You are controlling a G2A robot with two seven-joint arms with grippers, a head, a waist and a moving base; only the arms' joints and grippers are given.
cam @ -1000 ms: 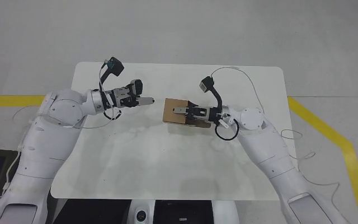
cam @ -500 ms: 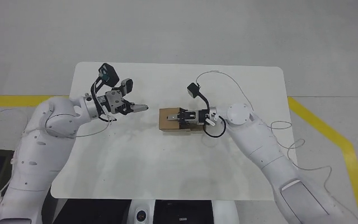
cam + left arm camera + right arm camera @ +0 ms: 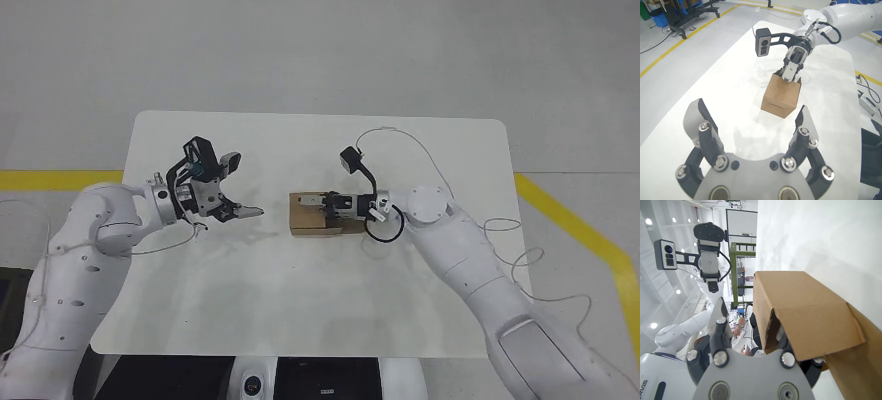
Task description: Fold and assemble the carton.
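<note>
Carton (image 3: 322, 212) lies on its side near the middle of the white tabletop (image 3: 300, 300), brown and already squared up into a box. Its closed end, marked by a short slit, faces the left gripper (image 3: 752, 106). Its open end faces the right arm, and a loose flap (image 3: 857, 361) sticks out past the edge there, on the side nearer the tabletop.

The right gripper (image 3: 318, 203) is at that open end, reaching along the carton's upper wall. Its jaws straddle the wall. One finger (image 3: 721, 309) lies outside and above it, with a gap showing between finger and cardboard, and the other sits inside the carton, mostly hidden. The jaws stand apart, not pinched onto the wall.

The left gripper hangs above the tabletop on the robot's left of the carton, well apart from it and aimed at the closed end. Its jaws are spread wide.
</note>
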